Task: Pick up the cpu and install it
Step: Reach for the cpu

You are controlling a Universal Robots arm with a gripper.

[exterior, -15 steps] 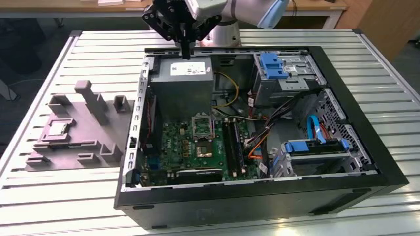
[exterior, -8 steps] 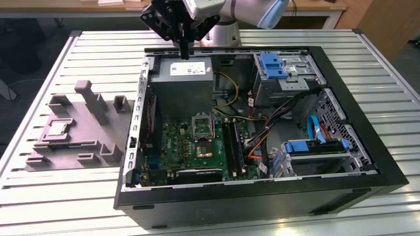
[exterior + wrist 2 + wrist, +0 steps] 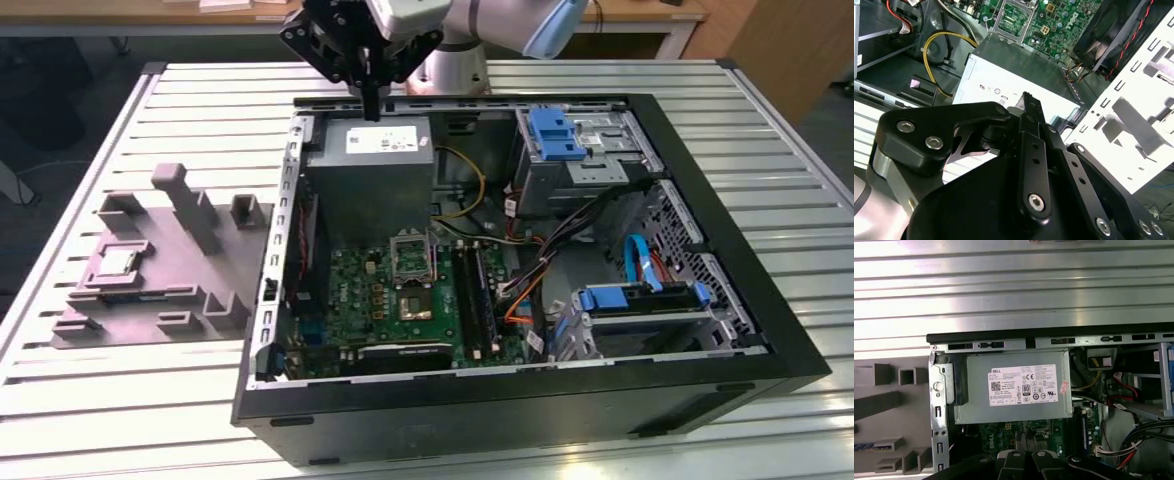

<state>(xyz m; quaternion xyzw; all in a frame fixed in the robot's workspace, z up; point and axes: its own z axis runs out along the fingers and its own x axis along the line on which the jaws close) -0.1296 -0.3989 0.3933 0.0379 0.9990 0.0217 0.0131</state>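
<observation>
The cpu (image 3: 118,262) is a small pale square chip lying flat in a recess of the grey tray (image 3: 200,300), at the exterior view's left, outside the computer case. My gripper (image 3: 372,108) hangs far from it, above the back edge of the case over the grey power supply (image 3: 371,170). Its black fingers (image 3: 1030,107) are pressed together with nothing between them. The metal-framed socket (image 3: 411,255) stands open on the green motherboard (image 3: 400,305). In the second wrist view the socket (image 3: 1013,17) lies beyond the power supply (image 3: 1019,95).
The open black computer case (image 3: 534,400) lies on a slatted metal table (image 3: 107,420). Inside are blue drive brackets (image 3: 554,133), cable bundles (image 3: 534,265) and a yellow cable (image 3: 467,170). The tray has upright posts (image 3: 187,205). The arm's base (image 3: 467,50) stands behind the case.
</observation>
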